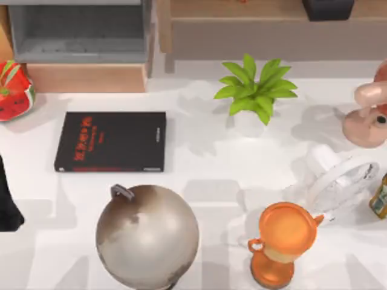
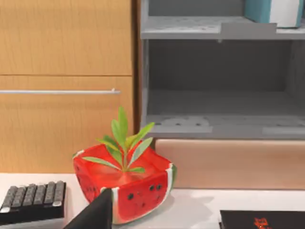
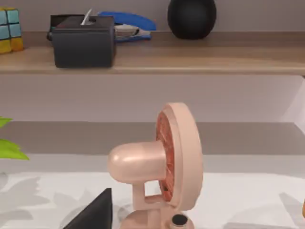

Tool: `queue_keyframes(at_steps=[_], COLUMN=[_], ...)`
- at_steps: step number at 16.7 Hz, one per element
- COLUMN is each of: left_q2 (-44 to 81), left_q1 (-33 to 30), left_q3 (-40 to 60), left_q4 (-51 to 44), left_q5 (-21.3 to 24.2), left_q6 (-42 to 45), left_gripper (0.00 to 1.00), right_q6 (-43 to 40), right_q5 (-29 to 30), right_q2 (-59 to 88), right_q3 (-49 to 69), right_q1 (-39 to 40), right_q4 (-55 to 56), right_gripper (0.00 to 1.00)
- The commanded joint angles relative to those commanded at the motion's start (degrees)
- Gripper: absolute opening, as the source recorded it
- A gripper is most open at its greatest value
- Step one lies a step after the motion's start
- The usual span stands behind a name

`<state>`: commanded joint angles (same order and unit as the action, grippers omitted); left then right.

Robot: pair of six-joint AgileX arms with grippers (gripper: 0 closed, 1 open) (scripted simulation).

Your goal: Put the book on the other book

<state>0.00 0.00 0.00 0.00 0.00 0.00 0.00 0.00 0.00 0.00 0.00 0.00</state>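
Observation:
The other book (image 1: 111,141), black with red lettering, lies flat on the white table at the left, behind the globe; its corner (image 2: 262,220) also appears in the left wrist view. The book (image 2: 272,11), light blue with white page edges, stands on the upper board of the grey shelf unit (image 2: 219,124), cut off by the picture's edge. My left arm (image 1: 7,199) is parked at the table's left edge, left of the black book, and a dark part of my left gripper (image 2: 95,215) points at the watermelon pot. A dark part of my right gripper (image 3: 94,212) faces the pink fan.
A grey globe (image 1: 147,235) stands in front of the black book. A watermelon-shaped plant pot (image 1: 13,90) sits far left, a green plant (image 1: 255,90) in the middle, an orange trophy (image 1: 283,241), a clear fan (image 1: 338,181) and a pink fan (image 1: 369,115) at the right. A keyboard (image 2: 32,200) lies beside the pot.

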Motion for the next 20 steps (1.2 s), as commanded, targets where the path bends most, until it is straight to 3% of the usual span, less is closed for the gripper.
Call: queue_keyframes(at_steps=[4, 8, 20], left_q2=[1.8, 12.7, 82.4], left_q1=[-0.4, -2.6, -13.1], left_q3=[1.7, 11.0, 55.8], left_q4=[0.9, 5.5, 27.8], left_q5=[-0.3, -2.0, -10.9], left_q6=[0.0, -0.1, -0.4], left_gripper=[1.00, 1.00, 1.00], right_q6=[0.0, 0.0, 0.0], right_q5=[0.0, 0.0, 0.0], right_q2=[0.0, 0.0, 0.0], right_q3=[0.0, 0.0, 0.0], right_q1=[0.0, 0.0, 0.0], right_q4=[0.0, 0.0, 0.0], right_gripper=[1.00, 1.00, 1.00])
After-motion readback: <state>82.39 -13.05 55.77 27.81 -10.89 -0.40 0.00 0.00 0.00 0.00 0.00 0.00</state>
